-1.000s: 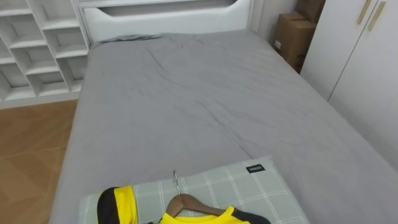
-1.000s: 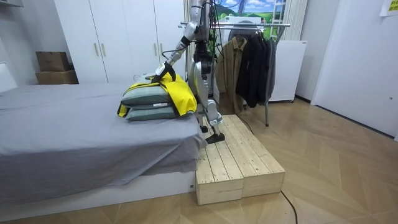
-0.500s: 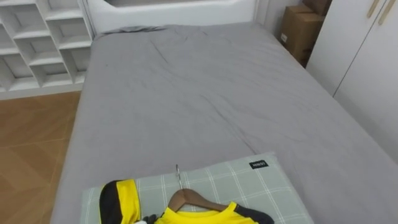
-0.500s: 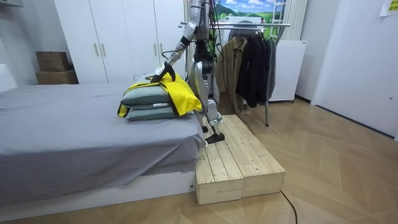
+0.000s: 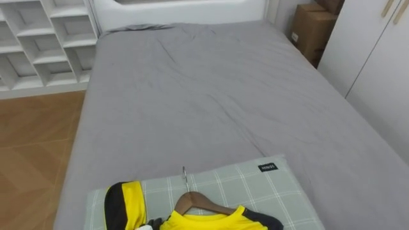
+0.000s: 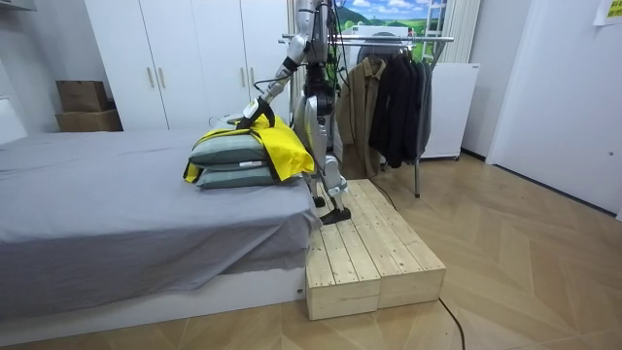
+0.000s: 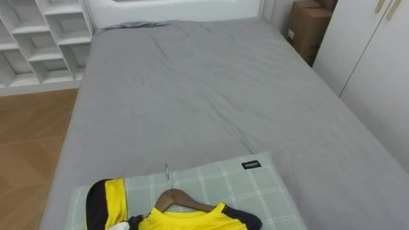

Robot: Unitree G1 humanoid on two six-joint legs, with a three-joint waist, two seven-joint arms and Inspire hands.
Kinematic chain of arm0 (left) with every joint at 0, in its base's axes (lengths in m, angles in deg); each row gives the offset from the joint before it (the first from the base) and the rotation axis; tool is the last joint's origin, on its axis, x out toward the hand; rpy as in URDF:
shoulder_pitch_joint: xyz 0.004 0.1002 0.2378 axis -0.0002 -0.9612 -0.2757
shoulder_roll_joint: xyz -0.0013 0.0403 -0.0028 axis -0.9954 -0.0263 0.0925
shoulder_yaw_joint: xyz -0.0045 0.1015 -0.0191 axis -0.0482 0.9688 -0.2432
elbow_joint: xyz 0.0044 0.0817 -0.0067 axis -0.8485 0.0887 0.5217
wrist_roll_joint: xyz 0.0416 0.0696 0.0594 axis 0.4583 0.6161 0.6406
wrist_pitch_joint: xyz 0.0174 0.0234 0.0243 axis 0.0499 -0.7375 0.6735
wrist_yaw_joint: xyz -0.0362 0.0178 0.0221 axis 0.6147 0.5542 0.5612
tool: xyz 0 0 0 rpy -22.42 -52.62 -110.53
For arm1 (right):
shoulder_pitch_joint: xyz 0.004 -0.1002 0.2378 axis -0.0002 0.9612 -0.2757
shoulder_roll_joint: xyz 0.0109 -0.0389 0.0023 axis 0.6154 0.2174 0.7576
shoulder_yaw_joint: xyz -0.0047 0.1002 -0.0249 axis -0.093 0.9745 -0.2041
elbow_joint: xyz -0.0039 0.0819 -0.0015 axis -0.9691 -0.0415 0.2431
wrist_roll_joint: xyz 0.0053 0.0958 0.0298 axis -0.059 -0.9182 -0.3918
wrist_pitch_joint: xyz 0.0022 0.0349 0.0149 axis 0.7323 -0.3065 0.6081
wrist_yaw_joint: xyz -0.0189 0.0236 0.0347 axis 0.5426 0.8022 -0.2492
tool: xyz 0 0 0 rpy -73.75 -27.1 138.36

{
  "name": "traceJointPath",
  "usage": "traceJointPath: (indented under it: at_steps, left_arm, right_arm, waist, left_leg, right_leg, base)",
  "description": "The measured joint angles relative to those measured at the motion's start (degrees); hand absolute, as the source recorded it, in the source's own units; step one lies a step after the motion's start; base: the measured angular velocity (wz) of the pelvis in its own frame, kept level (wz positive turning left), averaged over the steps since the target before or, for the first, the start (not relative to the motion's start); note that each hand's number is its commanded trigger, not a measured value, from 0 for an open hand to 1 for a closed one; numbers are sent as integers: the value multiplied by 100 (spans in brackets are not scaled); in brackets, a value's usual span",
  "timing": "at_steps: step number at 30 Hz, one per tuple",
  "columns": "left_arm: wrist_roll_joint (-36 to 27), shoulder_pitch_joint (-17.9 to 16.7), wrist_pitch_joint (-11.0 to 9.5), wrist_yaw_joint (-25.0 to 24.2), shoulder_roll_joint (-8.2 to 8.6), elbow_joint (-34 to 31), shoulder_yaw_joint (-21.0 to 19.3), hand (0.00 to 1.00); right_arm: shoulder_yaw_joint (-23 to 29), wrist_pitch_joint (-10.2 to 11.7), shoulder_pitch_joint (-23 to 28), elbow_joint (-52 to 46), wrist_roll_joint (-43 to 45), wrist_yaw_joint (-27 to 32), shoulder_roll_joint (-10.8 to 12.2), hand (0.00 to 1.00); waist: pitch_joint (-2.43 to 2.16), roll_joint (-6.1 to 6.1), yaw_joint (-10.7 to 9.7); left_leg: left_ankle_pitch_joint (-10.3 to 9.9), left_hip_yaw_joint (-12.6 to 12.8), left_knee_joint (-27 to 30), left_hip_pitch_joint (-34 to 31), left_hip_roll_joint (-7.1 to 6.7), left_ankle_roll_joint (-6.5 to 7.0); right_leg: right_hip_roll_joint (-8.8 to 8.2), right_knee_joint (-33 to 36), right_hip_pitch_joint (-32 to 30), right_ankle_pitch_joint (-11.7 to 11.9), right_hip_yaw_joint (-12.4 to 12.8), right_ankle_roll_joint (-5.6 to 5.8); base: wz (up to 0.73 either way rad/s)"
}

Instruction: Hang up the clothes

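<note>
As left hand [image 6: 259,109] sat on yellow shirt [image 5: 206,223], fingers' grip couldn't be told | hanger [image 5: 199,206] hook pointed away from fingers | risk was shirt sliding off hanger on lift, or snagging pillow [image 5: 255,190] under fingers.

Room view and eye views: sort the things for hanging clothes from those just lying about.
For the job: yellow shirt, wooden hanger inside it, clothes rack with coats.
Just lying about: checked cushions, bed, cardboard boxes, shelves, wardrobe.

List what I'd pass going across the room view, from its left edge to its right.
cardboard boxes → yellow shirt → hanging coats → white cabinet
</note>
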Motion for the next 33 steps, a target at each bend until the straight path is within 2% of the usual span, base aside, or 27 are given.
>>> traceJointPath:
  at_steps: [11,16,18,19,20,21,26,33]
  left_arm:
    - [0,17,-28,68,5,52,4,0]
    - [-1,109,-70,211,10,217,3,0]
    - [-1,144,-89,220,11,275,3,2]
    - [-1,145,-94,226,11,277,3,47]
    - [-1,145,-96,229,11,278,3,54]
    - [-1,144,-98,241,11,279,3,100]
    - [-2,198,-97,530,7,284,-3,100]
    - [-3,453,-101,872,-98,435,-119,100]
  right_arm:
    - [-26,-1,-47,11,-6,0,0,0]
    - [-133,-1,-88,12,-19,1,15,0]
    - [-144,0,-95,12,-19,1,16,0]
    - [-145,0,-95,12,-20,1,17,0]
    - [-153,0,-95,12,-20,1,18,0]
    - [-190,-1,-100,12,-20,0,18,0]
    - [-204,-4,-173,49,-43,-54,66,0]
    - [-285,-22,-366,241,-77,-89,75,0]
  waist:
    - [16,9,0]
    - [63,-53,0]
    - [65,-56,0]
    - [65,-55,0]
    - [65,-55,0]
    - [64,-55,2]
    - [60,-48,0]
    - [49,-42,2]
  left_leg:
    - [0,86,-2,0,4,0]
    - [0,297,0,5,19,0]
    - [0,320,0,6,19,0]
    - [0,331,0,7,19,0]
    - [0,336,1,7,19,0]
    - [0,342,0,6,19,0]
    - [0,348,-2,-72,14,0]
    - [0,350,-4,-118,3,0]
  right_leg:
    - [0,-3,-1,-10,2,0]
    - [-2,34,-16,-10,1,-2]
    - [-3,40,-18,-10,2,-2]
    - [-5,44,-19,-11,3,-2]
    - [-5,46,-20,-11,3,-2]
    - [-4,50,-26,-11,6,-2]
    - [-13,84,-124,-8,4,-4]
    - [-25,173,-219,-23,14,-10]
  base:
    - [0]
    - [0]
    - [0]
    - [0]
    - [0]
    - [0]
    - [0]
    - [-3]
